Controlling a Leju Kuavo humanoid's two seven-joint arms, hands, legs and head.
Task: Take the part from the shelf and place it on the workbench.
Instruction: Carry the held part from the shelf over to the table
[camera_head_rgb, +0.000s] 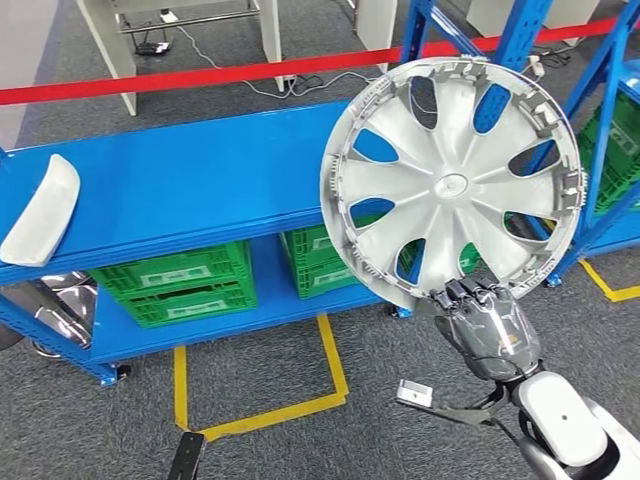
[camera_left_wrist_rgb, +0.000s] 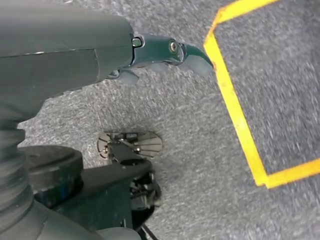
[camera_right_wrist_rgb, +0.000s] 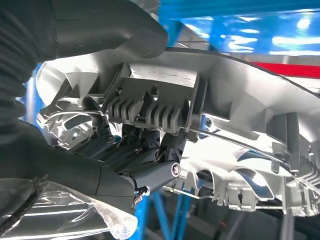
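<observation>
A silver wheel cover (camera_head_rgb: 451, 183) with curved spokes stands upright in the air in front of the blue shelf (camera_head_rgb: 189, 180). My right hand (camera_head_rgb: 487, 325) grips its lower rim from below. Up close in the right wrist view, the cover's ribbed inner rim (camera_right_wrist_rgb: 158, 107) sits between the thumb and the dark fingers (camera_right_wrist_rgb: 151, 175). In the left wrist view, my left hand (camera_left_wrist_rgb: 166, 50) hangs over grey carpet and holds nothing, its fingers stretched out.
A white curved part (camera_head_rgb: 41, 210) lies at the shelf's left end. Green crates (camera_head_rgb: 181, 285) fill the lower shelf level. Yellow floor tape (camera_head_rgb: 260, 400) marks a bay on the carpet. Red barrier tape (camera_head_rgb: 226, 72) runs behind, with another blue rack (camera_head_rgb: 604, 130) at the right.
</observation>
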